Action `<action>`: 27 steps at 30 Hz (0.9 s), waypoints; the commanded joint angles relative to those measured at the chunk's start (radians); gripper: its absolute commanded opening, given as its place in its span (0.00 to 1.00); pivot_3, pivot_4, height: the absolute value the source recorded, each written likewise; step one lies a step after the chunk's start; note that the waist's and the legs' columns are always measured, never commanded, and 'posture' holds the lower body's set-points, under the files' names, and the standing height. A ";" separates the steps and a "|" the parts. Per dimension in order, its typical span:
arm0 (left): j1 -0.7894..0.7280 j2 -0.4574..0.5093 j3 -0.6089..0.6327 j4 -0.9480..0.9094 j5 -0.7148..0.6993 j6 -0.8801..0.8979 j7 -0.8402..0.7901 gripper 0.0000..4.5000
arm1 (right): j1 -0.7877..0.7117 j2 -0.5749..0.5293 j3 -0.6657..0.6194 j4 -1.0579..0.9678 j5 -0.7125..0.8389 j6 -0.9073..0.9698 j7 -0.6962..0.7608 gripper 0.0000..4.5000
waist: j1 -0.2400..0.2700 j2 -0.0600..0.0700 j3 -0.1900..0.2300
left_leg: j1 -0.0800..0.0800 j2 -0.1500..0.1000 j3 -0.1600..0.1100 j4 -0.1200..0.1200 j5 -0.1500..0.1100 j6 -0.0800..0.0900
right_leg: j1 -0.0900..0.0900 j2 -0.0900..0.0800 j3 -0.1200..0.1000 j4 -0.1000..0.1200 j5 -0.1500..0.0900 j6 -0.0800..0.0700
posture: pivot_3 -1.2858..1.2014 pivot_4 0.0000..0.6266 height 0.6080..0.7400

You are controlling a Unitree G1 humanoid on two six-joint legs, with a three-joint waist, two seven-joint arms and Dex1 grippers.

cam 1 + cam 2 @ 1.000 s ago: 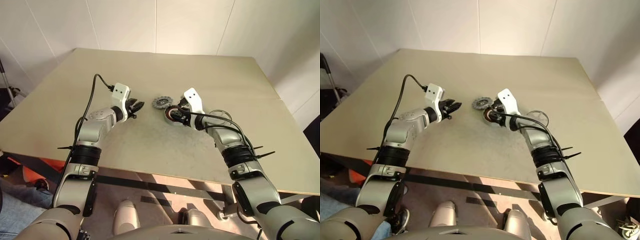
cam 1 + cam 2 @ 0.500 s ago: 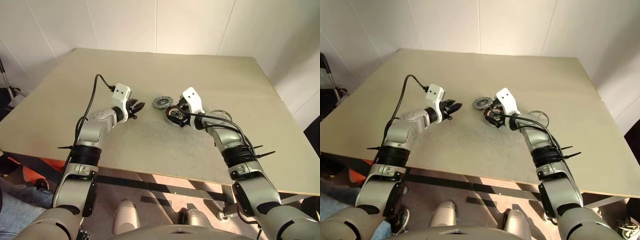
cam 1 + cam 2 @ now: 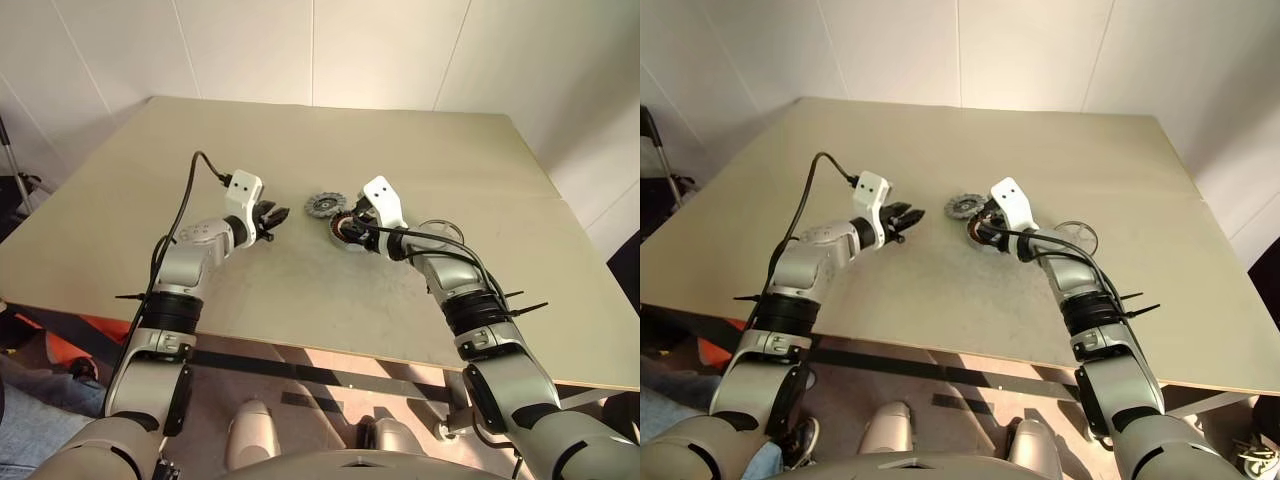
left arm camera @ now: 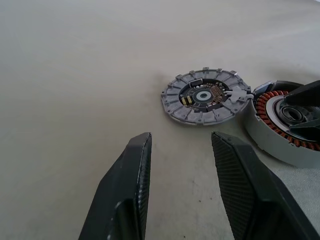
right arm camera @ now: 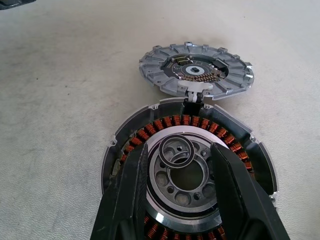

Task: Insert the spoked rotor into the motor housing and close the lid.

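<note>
The motor housing (image 5: pixel 186 175), a silver cup with a copper winding ring, lies on the table (image 3: pixel 300 290) at mid-table. Touching its far-left edge lies the lid, a flat grey notched disc with a circuit board at its centre. My right gripper (image 5: pixel 177 155) hovers over the housing's centre, fingers apart on either side of the hub ring; I cannot tell if they touch it. My left gripper (image 4: pixel 181 140) stands open and empty, left of the lid and pointing at it. Housing (image 3: pixel 350 232) and lid (image 3: pixel 323 205) sit between both grippers.
A thin pale round piece (image 3: pixel 1077 237) lies on the table just right of my right forearm; I cannot tell whether it is the spoked rotor. The table's front edge (image 3: pixel 350 352) runs below my arms. A person's legs (image 3: pixel 30 420) show at the lower left.
My right gripper's fingers spread wider and then drew closer together over the housing. Both arms stay where they were.
</note>
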 commanded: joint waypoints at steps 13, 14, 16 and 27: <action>-0.008 0.012 0.001 -0.027 -0.002 -0.015 -0.002 0.45 | -0.017 -0.007 -0.014 -0.033 0.000 0.008 -0.008 0.13 | 0.001 0.000 0.000 | 0.000 0.000 0.000 0.001 0.000 0.000 | 0.000 0.000 0.000 0.001 0.000 0.000 | 0.52 0.00 1.00; -0.008 0.012 0.000 -0.027 -0.002 -0.015 -0.002 0.45 | -0.015 -0.011 -0.016 -0.044 0.000 0.012 -0.009 0.13 | 0.001 0.000 0.000 | 0.000 0.000 0.000 0.001 0.000 0.000 | 0.000 0.000 0.000 0.001 0.000 0.000 | 0.52 0.00 1.00; -0.006 0.012 -0.001 -0.027 -0.001 -0.016 -0.001 0.45 | -0.005 -0.027 -0.023 -0.096 0.007 0.033 -0.002 0.13 | 0.001 0.000 0.000 | 0.000 0.000 0.000 0.001 0.000 0.000 | 0.000 0.000 0.000 0.001 0.000 0.000 | 0.52 0.00 1.00; -0.009 0.004 -0.006 -0.010 0.002 -0.027 0.000 0.45 | 0.026 -0.051 -0.024 -0.158 0.013 0.073 0.001 0.13 | 0.001 0.000 0.000 | 0.000 0.000 0.000 0.001 0.000 0.000 | 0.000 0.000 0.000 0.001 0.000 0.000 | 0.52 0.00 1.00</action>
